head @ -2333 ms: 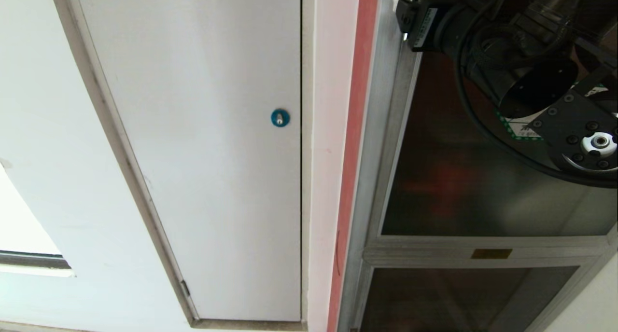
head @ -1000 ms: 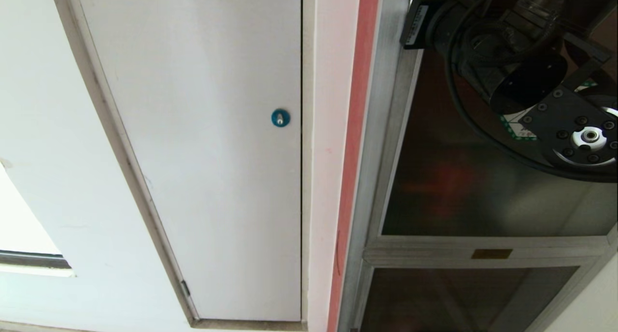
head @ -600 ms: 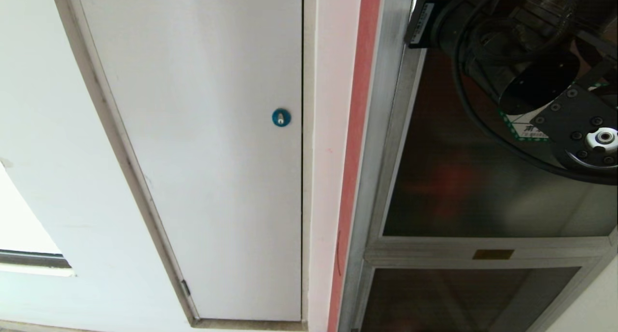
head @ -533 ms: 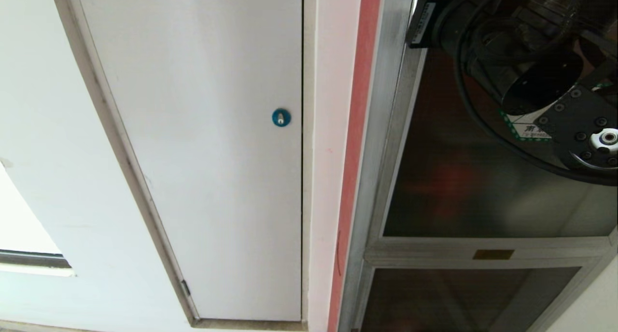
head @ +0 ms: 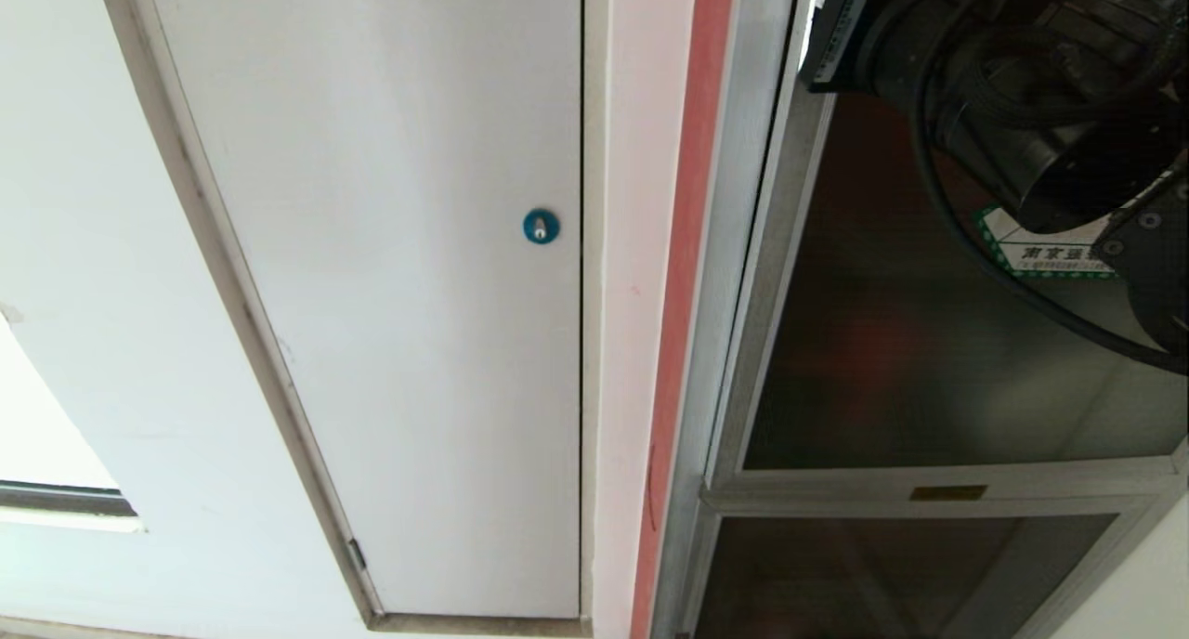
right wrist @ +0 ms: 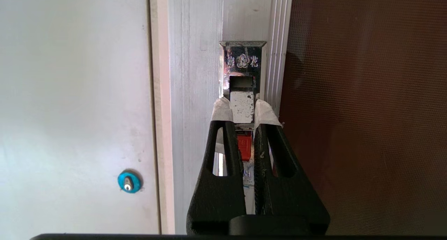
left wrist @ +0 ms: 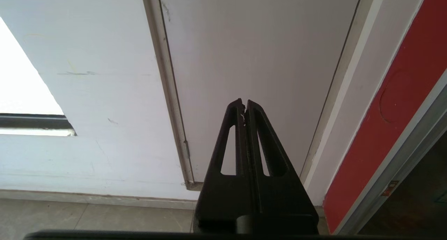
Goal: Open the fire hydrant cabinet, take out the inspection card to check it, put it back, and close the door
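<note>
- The right gripper [right wrist: 241,109] is clamped on the small pull tab of the latch [right wrist: 242,107], its taped fingertips [right wrist: 221,109] pinching the tab from both sides; that narrow grip gives it a handle on a door with no knob.
- The latch sits on the hinge-free edge of the door [head: 929,360], where a pull should swing it most easily.
- A red piece shows just below the tab, between the fingers; whether it belongs to the latch release is hard to tell.
- Compared with a second ago, the door's frame edge has come slightly away from the cabinet [head: 743,249] frame beside the latch, and the arm has shifted toward the upper right of the head view, so the door looks just cracked open.
- The sticker [head: 1031,244] shows more fully than before.
- The card is not in view; it is presumably behind the tinted glass.
- The left gripper [left wrist: 244,109] is pressed together, empty, parked low, well away from the latch, facing the white door [head: 390,249].
</note>
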{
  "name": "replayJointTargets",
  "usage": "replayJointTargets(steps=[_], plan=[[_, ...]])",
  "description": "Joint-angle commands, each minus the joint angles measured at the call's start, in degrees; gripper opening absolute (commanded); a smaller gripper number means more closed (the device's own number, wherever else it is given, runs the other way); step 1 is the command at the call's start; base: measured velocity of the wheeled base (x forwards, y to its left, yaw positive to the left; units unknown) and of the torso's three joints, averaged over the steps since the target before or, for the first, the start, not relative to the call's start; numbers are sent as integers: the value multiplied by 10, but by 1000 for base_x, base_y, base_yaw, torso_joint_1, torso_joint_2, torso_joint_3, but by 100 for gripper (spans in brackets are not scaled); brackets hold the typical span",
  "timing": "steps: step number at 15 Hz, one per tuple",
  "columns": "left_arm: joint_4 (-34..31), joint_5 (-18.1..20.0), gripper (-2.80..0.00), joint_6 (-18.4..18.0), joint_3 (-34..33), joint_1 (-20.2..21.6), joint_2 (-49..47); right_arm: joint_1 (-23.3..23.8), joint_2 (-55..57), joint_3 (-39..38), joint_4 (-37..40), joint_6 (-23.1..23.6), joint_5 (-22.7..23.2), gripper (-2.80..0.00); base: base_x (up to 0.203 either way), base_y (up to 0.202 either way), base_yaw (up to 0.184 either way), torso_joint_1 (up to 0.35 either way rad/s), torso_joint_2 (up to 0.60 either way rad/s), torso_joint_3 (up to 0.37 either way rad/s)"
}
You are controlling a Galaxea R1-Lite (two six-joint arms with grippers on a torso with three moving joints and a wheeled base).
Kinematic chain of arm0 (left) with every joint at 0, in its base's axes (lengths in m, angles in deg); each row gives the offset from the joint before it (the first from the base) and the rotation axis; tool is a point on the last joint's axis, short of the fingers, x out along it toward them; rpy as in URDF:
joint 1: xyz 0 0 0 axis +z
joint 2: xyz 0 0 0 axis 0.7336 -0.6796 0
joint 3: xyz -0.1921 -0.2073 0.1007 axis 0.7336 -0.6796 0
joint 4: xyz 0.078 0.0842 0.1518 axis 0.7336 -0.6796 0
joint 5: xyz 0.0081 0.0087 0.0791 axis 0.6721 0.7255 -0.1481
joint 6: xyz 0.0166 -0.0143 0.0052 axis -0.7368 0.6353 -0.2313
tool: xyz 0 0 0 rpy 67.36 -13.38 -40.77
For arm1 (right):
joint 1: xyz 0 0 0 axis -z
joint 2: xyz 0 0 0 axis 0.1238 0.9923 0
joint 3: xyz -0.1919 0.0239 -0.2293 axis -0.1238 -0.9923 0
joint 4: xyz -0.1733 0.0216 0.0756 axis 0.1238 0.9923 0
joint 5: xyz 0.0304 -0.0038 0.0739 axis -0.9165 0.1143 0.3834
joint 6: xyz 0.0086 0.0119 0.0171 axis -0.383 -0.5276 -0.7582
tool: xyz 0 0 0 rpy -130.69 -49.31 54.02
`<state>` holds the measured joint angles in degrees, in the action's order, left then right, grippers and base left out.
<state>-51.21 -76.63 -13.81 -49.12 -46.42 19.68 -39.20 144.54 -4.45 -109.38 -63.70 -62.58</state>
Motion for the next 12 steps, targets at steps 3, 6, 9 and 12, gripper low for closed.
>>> replayJointTargets(steps=[3,6,9,12], plan=[[0,0,-280,0,-4,0,0,-1,-29,-25,-5,1,-4,-280,0,0,0,0,0,0],[0,0,-280,0,-4,0,-1,-2,-45,-36,-4,1,-4,-280,0,0,0,0,0,0],[0,0,-280,0,-4,0,0,-2,-62,-46,-3,1,-5,-280,0,0,0,0,0,0],[0,0,-280,0,-4,0,-1,-10,-81,-64,-3,1,-6,-280,0,0,0,0,0,0]])
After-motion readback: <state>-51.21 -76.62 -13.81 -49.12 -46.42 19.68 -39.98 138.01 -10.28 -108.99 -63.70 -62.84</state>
